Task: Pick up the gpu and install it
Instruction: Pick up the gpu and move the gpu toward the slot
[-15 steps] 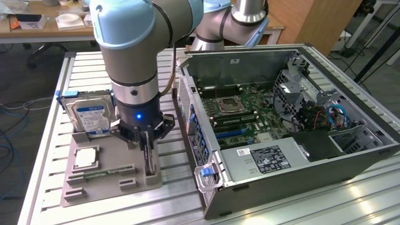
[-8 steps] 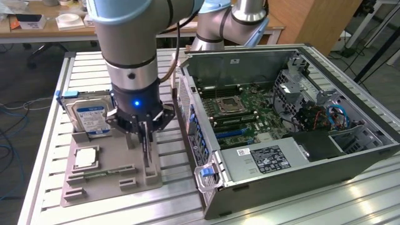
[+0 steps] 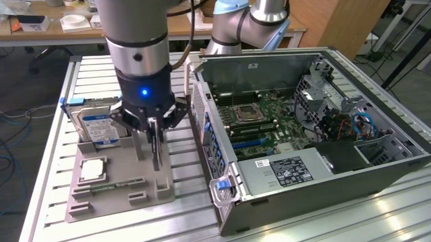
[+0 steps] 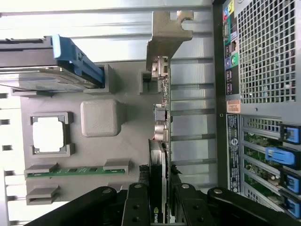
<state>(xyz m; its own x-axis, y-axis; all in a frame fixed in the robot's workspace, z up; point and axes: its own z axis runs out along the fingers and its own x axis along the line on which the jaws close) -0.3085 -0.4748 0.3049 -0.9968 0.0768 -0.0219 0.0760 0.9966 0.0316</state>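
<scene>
The end effector is pinching the gpu from both sides. The gpu hangs upright above the grey holder, left of the middle of the frame, right under the end effector. The open computer case sits just to its right.

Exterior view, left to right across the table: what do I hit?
Hard drive with blue-white label → gpu, upright, gripped by the hand → open PC case.
</scene>
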